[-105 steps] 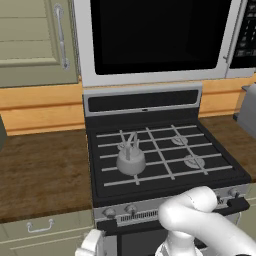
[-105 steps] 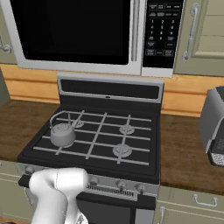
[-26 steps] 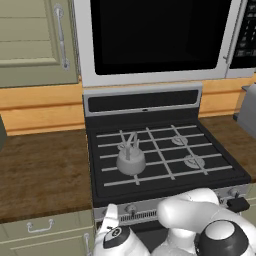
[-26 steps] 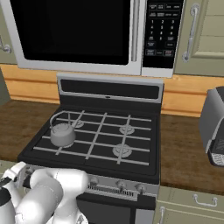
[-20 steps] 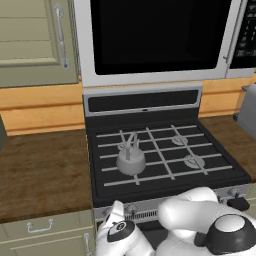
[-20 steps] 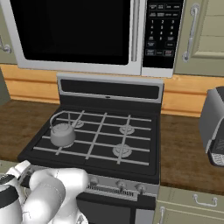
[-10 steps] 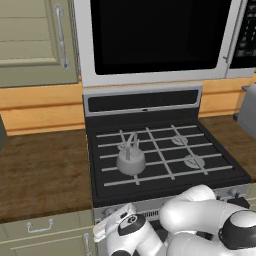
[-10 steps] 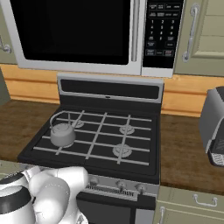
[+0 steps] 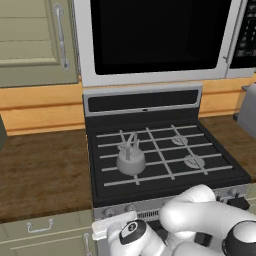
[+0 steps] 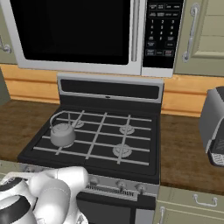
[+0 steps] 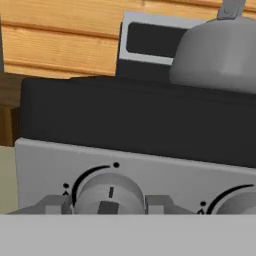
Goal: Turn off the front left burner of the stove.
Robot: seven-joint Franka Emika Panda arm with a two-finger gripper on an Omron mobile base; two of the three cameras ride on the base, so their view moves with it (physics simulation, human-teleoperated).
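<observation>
The stove [image 9: 165,152] has a black cooktop with pale grates and a silver front strip of knobs. A grey kettle [image 9: 131,159] stands on the front left burner and hides its disc. In the hand view my gripper [image 11: 107,204] is open, level with the leftmost knob [image 11: 107,192]. Its fingertips [image 11: 56,204] flank that knob closely on both sides. The knob's pointer mark stands near upright. My wrist [image 9: 131,231] hangs just below the strip's left end. The kettle [image 11: 222,50] looms at the upper right of the hand view.
A second knob [image 11: 237,202] sits to the right on the strip. A microwave [image 10: 78,33] hangs above the stove. A coffee machine stands on the right counter. Wooden countertop [image 9: 42,170] lies left of the stove, with drawers [image 9: 40,227] below.
The arm has folded down and the hand has swung from below the stove's front up to the strip's left end. The kettle and the stove have not moved.
</observation>
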